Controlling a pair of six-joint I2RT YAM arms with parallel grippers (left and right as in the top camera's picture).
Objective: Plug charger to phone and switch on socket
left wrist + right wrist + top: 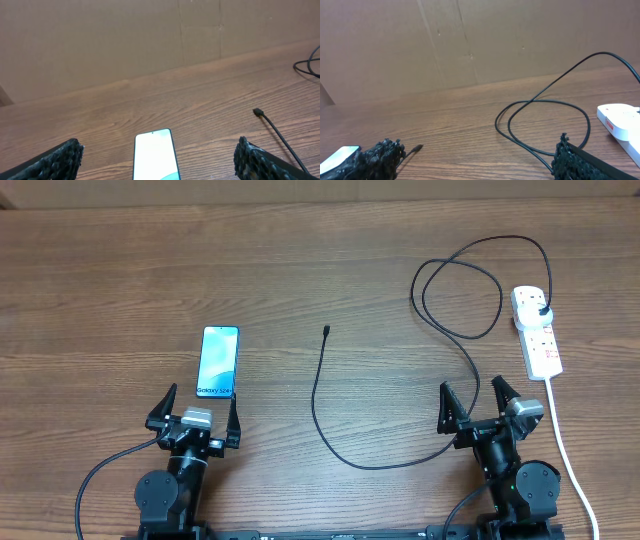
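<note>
The phone (pixel 217 362) lies flat on the wooden table at the left, blue screen up; in the left wrist view (pixel 156 157) it sits just ahead between the fingers. The black charger cable (pixel 318 395) runs from its connector tip (pixel 327 332) in a long curve and loops to its plug (pixel 541 313), which sits in the white power strip (pixel 537 332) at the right. The tip also shows in the left wrist view (pixel 258 112) and the right wrist view (pixel 416 148). My left gripper (pixel 196 408) is open and empty just in front of the phone. My right gripper (pixel 476 402) is open and empty, left of the strip.
The strip's thick white cord (pixel 564 442) runs down past my right arm to the front edge. A brown cardboard wall (pixel 125 40) stands behind the table. The cable's loops (pixel 545 122) lie in front of my right gripper.
</note>
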